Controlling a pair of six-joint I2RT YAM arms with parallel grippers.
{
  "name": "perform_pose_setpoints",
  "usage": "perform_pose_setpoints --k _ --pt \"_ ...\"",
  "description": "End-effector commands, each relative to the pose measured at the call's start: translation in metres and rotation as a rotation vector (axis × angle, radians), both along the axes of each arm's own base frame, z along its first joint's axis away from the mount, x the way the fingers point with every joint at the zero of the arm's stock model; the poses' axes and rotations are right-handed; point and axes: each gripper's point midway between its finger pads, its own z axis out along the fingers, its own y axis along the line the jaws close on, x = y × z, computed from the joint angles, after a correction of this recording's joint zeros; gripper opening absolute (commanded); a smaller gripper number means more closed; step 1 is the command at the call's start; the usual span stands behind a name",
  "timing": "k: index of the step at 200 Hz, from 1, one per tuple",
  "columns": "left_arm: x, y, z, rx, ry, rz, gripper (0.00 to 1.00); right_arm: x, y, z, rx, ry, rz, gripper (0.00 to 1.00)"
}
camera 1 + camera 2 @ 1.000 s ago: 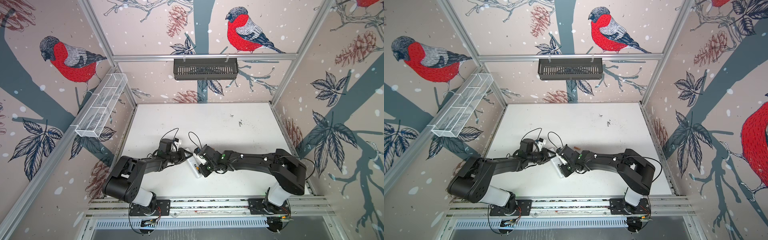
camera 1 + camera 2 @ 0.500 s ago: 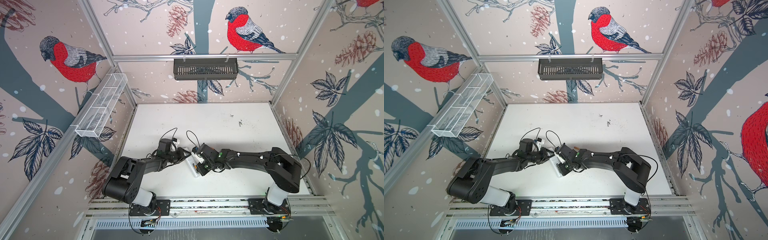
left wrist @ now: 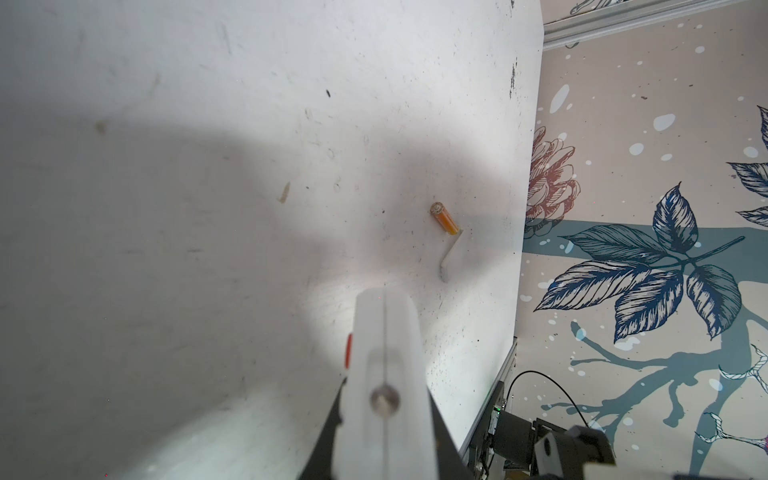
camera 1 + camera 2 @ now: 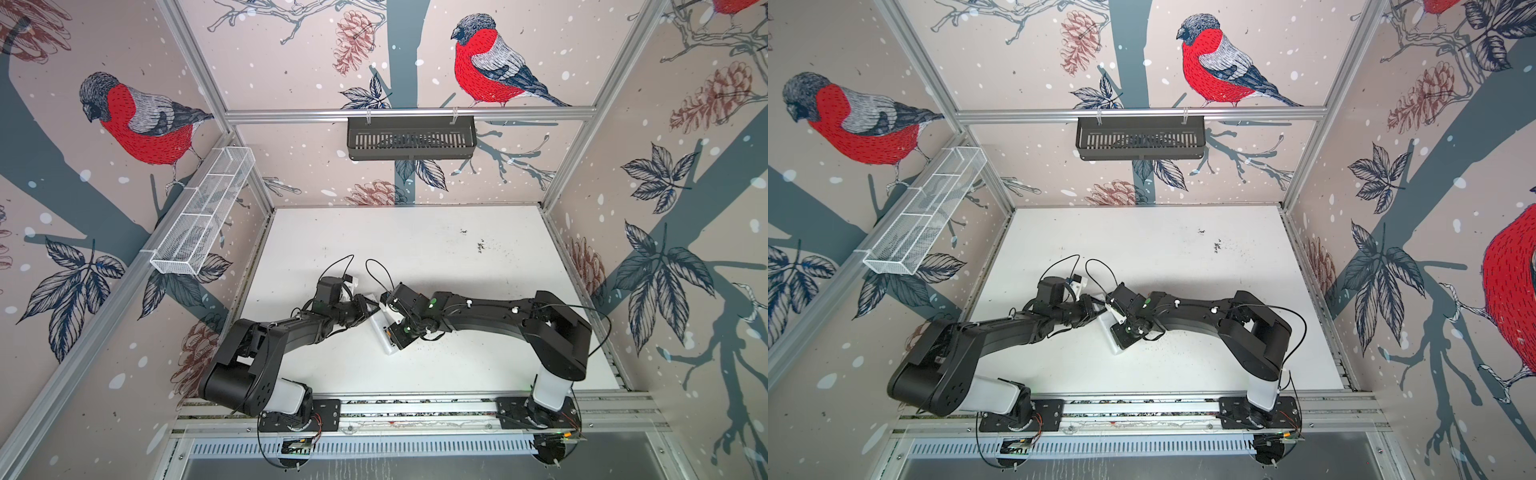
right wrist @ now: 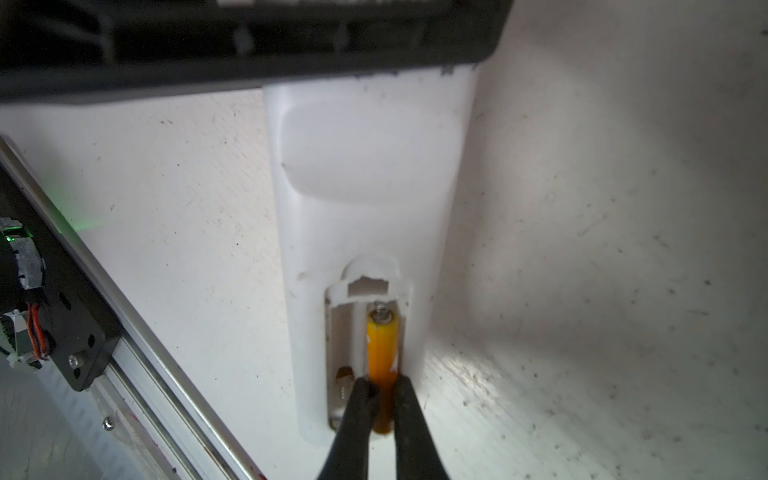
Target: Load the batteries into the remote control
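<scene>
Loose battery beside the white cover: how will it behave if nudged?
The loose battery is a smooth cylinder lying on its side on the flat table, so a sideways nudge would probably roll it. One end seems to meet the white cover, which might block it there. Small and rigid-looking, likely light.

The white table (image 4: 415,257) is showing scuffs and dark specks (image 4: 480,246), thickest toward 1 o'clock of its middle. The remote control (image 4: 380,330) is held above it back-up toward 8 o'clock of the middle, its length running from 11 to 5 o'clock. In the left wrist view, 1 loose battery (image 3: 444,217) is lying flat, its orange end just beside a small white cover piece (image 3: 451,257), both near the middle of the table.
</scene>
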Motion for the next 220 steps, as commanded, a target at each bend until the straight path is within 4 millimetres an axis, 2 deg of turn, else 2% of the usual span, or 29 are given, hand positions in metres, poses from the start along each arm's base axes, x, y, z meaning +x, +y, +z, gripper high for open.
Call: perform_pose_setpoints --k 1,31,113,176,220 --pt "-0.001 0.004 -0.004 0.056 -0.039 -0.017 0.00 0.004 -0.006 -0.005 -0.050 -0.013 -0.017 0.12" --pt "0.000 0.004 -0.002 0.053 -0.049 -0.018 0.00 0.005 -0.001 0.000 -0.041 -0.021 -0.005 0.12" --pt "0.001 0.003 0.000 0.048 -0.054 -0.020 0.00 0.006 0.001 -0.021 -0.042 -0.014 -0.056 0.09" --pt "0.000 0.002 0.000 0.041 -0.049 -0.024 0.00 0.017 0.014 -0.013 -0.004 -0.030 -0.102 0.08" --pt "0.000 0.002 0.000 0.041 -0.050 -0.024 0.00 0.023 0.017 -0.016 -0.022 -0.020 -0.115 0.08"
